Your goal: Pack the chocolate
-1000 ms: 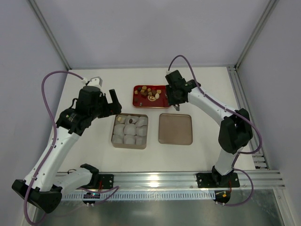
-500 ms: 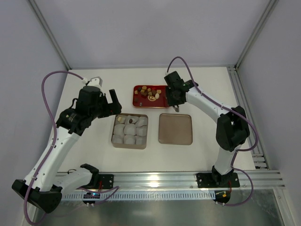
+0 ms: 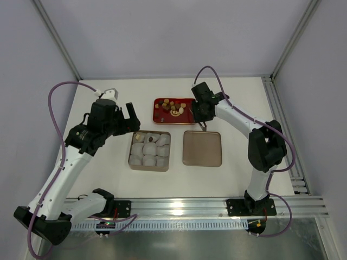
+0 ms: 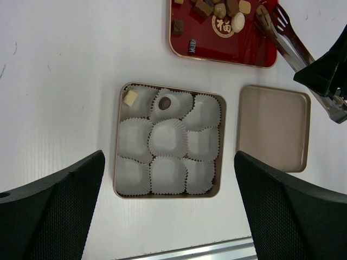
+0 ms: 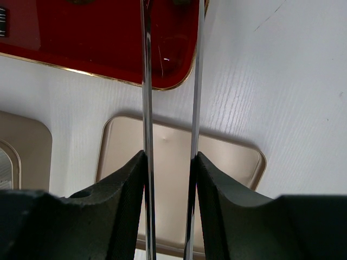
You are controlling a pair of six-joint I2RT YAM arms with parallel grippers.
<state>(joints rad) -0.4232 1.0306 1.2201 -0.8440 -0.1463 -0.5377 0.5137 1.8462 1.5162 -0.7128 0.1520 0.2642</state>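
right gripper (image 5: 169,162) part-closed, clamped on metal tongs (image 5: 145,81). blades run straight ahead from the jaws, over the red tray (image 5: 97,38); tips are out of the wrist view. chocolate (image 4: 219,10) lies loose in the tray's far part, at and just left of the tong tips. scatter runs left-right; pieces too small to give a heading. two pieces sit in paper cups (image 4: 168,138) in the tin (image 4: 115,187). right arm nearer. left gripper (image 4: 168,157) wide open, empty, above the tin.

— From where do the views look?
— The top camera looks down from behind the arms. The left wrist looks straight down from high up, and the right wrist sits close. All share the glossy red rectangular tray (image 5: 81,38) and the flat tan square lid (image 4: 274,127).
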